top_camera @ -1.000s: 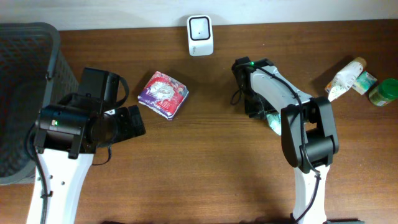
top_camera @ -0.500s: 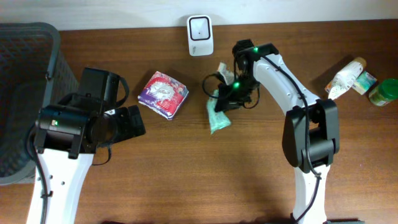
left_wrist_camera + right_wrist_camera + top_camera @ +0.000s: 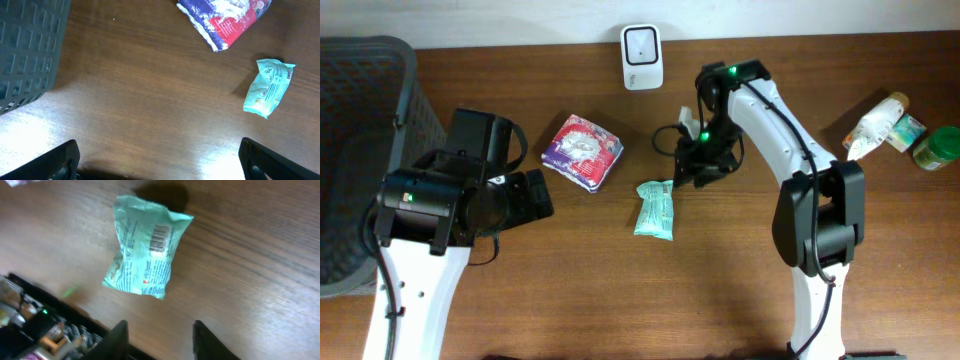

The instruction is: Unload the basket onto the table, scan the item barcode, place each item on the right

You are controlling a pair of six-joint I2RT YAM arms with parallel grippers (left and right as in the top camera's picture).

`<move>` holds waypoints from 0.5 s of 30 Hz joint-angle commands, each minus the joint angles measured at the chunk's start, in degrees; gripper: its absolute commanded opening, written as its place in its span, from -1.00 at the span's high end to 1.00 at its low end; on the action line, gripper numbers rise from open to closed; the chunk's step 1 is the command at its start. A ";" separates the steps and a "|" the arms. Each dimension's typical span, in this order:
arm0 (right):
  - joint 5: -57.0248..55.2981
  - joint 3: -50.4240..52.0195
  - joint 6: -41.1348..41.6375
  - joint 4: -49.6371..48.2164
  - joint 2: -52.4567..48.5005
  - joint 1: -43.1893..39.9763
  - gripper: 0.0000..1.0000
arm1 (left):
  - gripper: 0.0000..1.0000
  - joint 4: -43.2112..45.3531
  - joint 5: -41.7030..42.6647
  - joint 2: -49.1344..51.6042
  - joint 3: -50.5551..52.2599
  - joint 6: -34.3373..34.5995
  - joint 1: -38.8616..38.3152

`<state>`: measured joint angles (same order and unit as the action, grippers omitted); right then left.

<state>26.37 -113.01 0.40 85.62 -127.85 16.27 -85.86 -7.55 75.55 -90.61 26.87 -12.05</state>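
Observation:
A mint-green packet (image 3: pixel 654 209) lies flat on the wooden table, apart from both grippers. In the right wrist view the green packet (image 3: pixel 145 255) faces up with its barcode (image 3: pixel 160 239) showing. My right gripper (image 3: pixel 685 172) hovers just up and right of it, open, and nothing sits between its dark fingers (image 3: pixel 118 339). The white scanner (image 3: pixel 642 56) stands at the table's back edge. My left gripper (image 3: pixel 542 195) rests wide open at the left. Its view shows the green packet (image 3: pixel 270 87) far to the right.
A red and purple packet (image 3: pixel 582 150) lies between my left gripper and the scanner. A dark mesh basket (image 3: pixel 360 150) fills the far left. A white bottle (image 3: pixel 875 125), a small box (image 3: pixel 908 132) and a green jar (image 3: pixel 935 148) sit at the far right.
My right gripper carried the green packet leftwards from beside its arm, then let go. The packet now lies on the table, barcode up. The left arm has not moved.

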 commanded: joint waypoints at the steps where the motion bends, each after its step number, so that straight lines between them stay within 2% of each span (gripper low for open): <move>1: -5.05 -1.05 0.09 0.52 0.87 3.41 0.78 | -0.98 0.13 -0.44 -0.24 -0.17 0.52 -0.17; 2: -7.74 -1.05 0.09 0.50 0.87 5.66 0.90 | -0.98 0.13 -0.42 -0.24 -0.17 0.52 -0.17; 4: -10.80 -1.05 1.53 -0.52 0.87 8.41 0.92 | -0.98 0.13 -0.44 -0.24 -0.17 0.55 -0.17; 7: -25.20 -0.98 14.16 -2.29 0.85 11.17 0.92 | -0.98 0.13 -0.44 -0.24 -0.17 0.55 -0.17; 11: -22.77 -1.01 15.13 -5.18 0.85 12.26 0.90 | -0.98 0.13 -0.42 -0.24 -0.17 0.55 -0.17; 12: -19.76 -1.01 15.13 -6.49 0.85 12.26 0.83 | -0.98 0.13 -0.44 -0.24 -0.17 0.55 -0.17; 13: -19.10 -1.01 15.13 -7.39 0.85 12.26 0.92 | -0.98 0.13 -0.42 -0.24 -0.17 0.52 -0.17; 15: -18.32 -1.03 15.26 -8.04 1.01 12.28 0.92 | -0.98 0.13 -0.44 -0.24 -0.17 0.55 -0.17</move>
<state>6.31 -113.40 15.03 77.73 -127.85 28.16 -85.84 -7.55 75.55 -90.61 26.87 -12.05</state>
